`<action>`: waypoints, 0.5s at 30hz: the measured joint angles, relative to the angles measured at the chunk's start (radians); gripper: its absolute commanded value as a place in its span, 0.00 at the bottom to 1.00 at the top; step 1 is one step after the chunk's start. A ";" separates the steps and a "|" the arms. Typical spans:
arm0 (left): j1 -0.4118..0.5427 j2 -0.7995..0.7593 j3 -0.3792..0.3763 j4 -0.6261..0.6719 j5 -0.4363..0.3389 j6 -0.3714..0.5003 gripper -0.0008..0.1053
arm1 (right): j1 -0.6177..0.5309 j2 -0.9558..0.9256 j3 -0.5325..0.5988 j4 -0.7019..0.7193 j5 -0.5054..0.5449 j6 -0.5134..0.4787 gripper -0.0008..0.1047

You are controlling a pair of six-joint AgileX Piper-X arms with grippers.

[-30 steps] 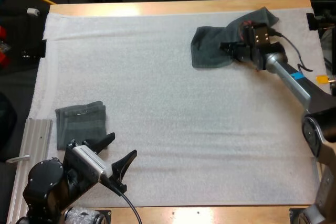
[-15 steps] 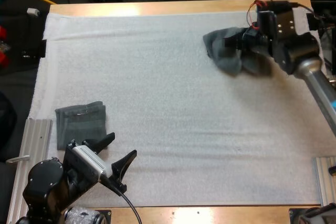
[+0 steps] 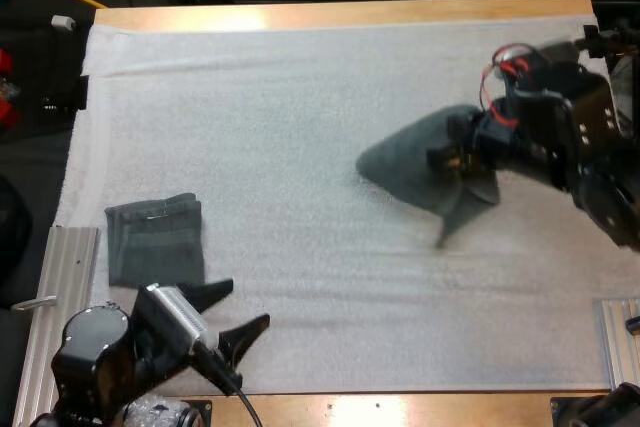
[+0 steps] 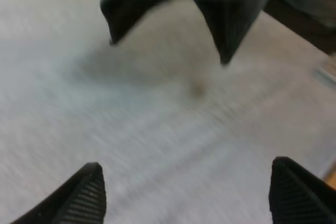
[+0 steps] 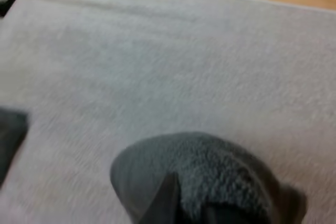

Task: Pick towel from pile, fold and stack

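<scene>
**A:** Where is the crumpled towel?

**B:** From the high view, the crumpled towel is in the right gripper, which is clamped on the cloth. The towel spreads from the gripper toward 9 o'clock, and 1 corner droops toward 6 o'clock over the white mat. It looks lifted clear of the mat, though the blur leaves that unsure.

**A:** And the left gripper?

**B:** The left gripper is at the mat's near edge, its 2 fingers standing apart with nothing between them. The folded towel lies flat at its 11 o'clock, near it but not touching. The crumpled towel is well apart from it, toward its 2 o'clock.
</scene>
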 measured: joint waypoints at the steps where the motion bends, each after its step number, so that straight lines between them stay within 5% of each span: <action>1: 0.000 0.000 0.000 0.029 0.009 0.000 0.60 | 0.015 -0.016 0.000 0.026 0.000 0.000 0.01; 15: 0.000 0.001 0.000 0.115 0.027 0.000 0.60 | 0.303 -0.088 0.009 0.317 -0.059 0.102 0.01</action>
